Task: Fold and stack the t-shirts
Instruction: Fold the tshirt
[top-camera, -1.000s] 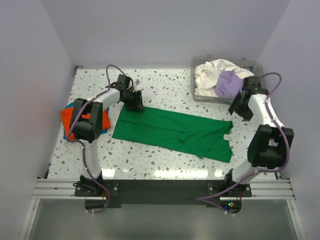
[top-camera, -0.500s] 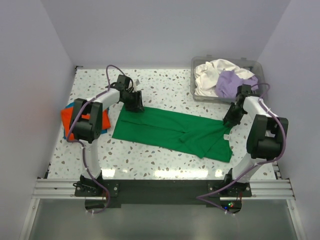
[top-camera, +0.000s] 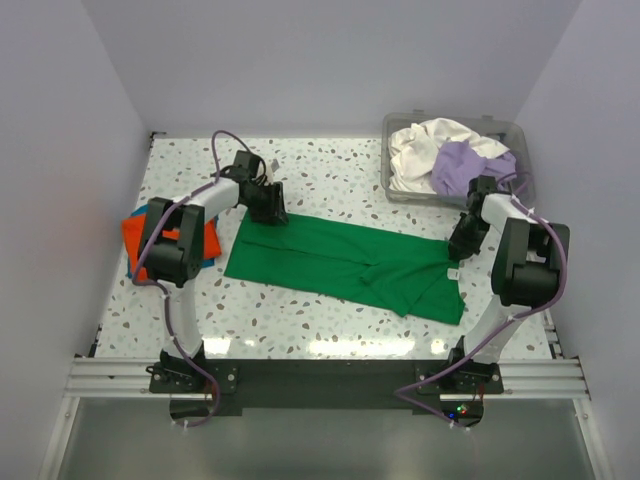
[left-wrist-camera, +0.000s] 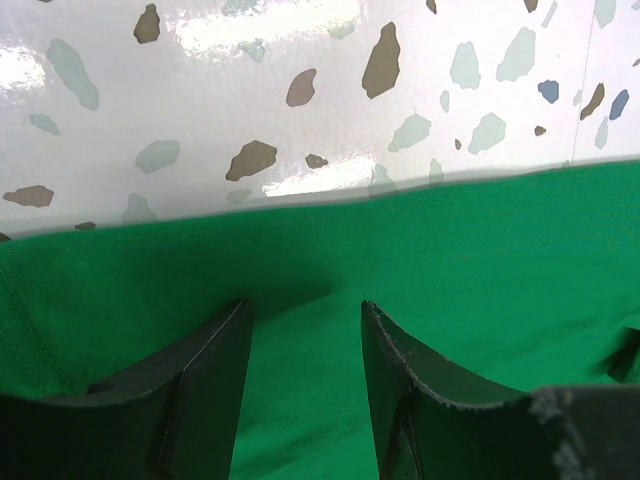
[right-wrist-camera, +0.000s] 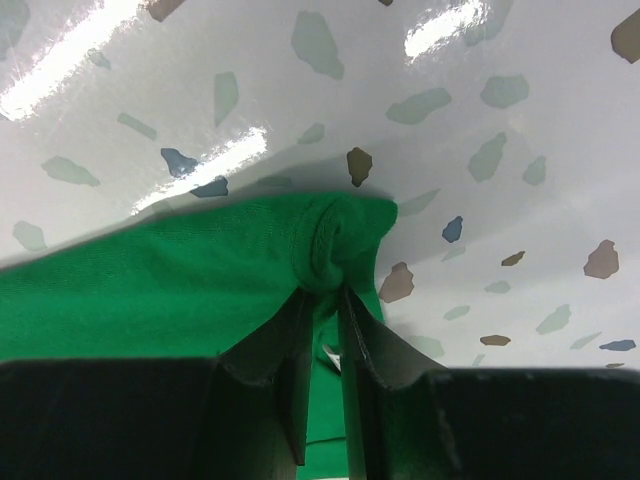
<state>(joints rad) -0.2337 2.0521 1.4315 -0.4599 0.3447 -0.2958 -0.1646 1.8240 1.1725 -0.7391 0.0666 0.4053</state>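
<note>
A bright green t-shirt lies flat across the middle of the table, folded lengthwise. My left gripper sits at its far left corner with open jaws over the green cloth, just inside the edge. My right gripper is at the far right corner, shut on a bunched corner of the green shirt. A folded orange t-shirt lies on a blue one at the left edge. White and lavender shirts lie in the bin.
A clear plastic bin stands at the far right corner of the speckled table. White walls close in the table on three sides.
My right gripper has moved from beside the bin down to the green shirt's far right corner and closed on it. The left arm has not moved.
</note>
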